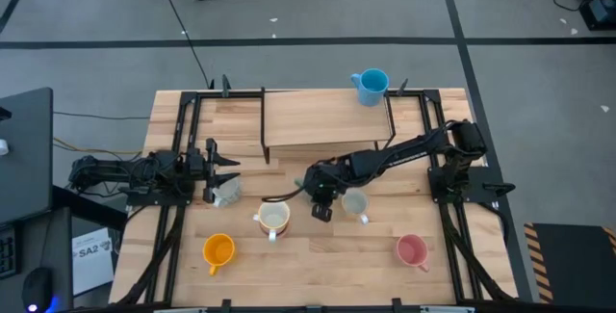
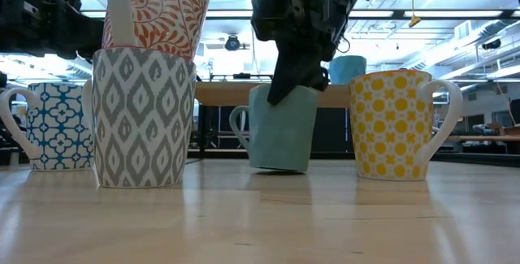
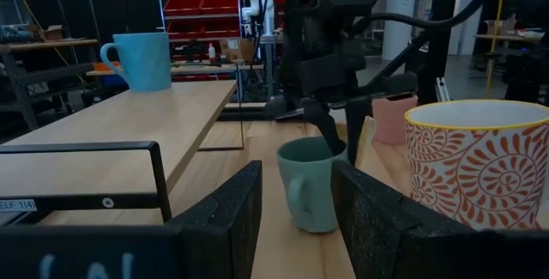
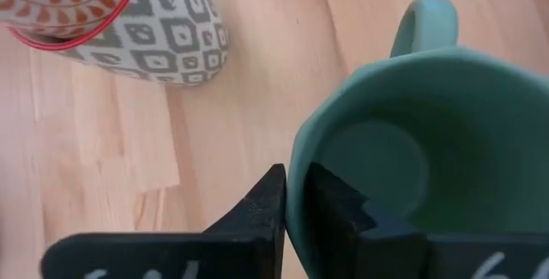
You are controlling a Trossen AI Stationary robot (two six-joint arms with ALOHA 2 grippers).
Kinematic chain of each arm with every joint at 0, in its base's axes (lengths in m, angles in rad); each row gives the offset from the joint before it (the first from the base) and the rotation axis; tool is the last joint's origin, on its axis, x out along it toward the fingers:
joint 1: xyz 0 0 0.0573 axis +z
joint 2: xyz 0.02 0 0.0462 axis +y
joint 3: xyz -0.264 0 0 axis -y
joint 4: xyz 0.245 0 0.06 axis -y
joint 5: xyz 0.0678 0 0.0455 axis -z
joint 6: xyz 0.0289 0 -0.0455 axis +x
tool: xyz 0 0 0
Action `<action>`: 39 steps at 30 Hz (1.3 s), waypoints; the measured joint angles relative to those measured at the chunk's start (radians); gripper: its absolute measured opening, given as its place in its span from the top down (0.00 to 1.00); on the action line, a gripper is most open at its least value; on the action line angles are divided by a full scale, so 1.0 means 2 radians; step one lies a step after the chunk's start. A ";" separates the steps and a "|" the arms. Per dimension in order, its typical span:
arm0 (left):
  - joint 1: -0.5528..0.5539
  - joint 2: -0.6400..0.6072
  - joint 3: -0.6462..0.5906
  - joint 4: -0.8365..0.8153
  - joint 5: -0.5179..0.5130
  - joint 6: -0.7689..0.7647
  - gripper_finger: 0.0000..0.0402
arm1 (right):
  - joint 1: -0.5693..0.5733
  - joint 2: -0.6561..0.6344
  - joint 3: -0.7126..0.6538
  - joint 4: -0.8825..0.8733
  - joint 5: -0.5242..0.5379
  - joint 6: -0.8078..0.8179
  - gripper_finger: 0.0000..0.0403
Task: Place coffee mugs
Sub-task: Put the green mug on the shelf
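Near the middle of the high view, the right gripper (image 1: 322, 204) is clamped on the rim of the pale green mug (image 1: 355, 203): one finger sits inside the cup, the other outside its wall. The mug tilts on the table (image 1: 318, 255). At left, the left gripper (image 1: 227, 169) waits with fingers apart, above the blue-patterned mug (image 1: 227, 193).

Even, soft overhead light on the table (image 1: 327, 265) in the high view, shadows faint and short. At table height, bright ceiling strip lights glare behind the mugs, leaving the right gripper (image 2: 294, 81) a dark silhouette, and the near wood shows pale reflections. The left wrist view runs dim and bluish. Close up, the green mug (image 4: 446, 150) looks soft-edged.
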 joint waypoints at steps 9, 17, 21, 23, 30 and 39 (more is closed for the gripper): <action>0.000 0.000 0.000 0.000 0.000 0.000 0.63 | 0.001 0.001 -0.001 0.011 -0.002 0.000 0.82; 0.000 0.000 0.000 0.000 0.000 0.000 0.63 | 0.001 0.001 0.000 0.019 -0.003 0.000 0.73; 0.000 0.000 0.000 0.000 0.000 0.000 0.63 | 0.001 0.001 0.000 0.019 -0.003 0.000 0.65; 0.000 0.000 0.000 0.000 0.000 0.000 0.63 | 0.001 0.001 0.000 0.019 -0.003 -0.001 0.62; 0.000 0.000 0.000 0.000 0.000 0.000 0.63 | -0.007 -0.004 0.000 0.026 -0.033 -0.005 0.58; 0.000 0.000 0.000 0.000 0.000 0.000 0.63 | -0.042 -0.020 0.000 0.029 -0.148 -0.015 0.58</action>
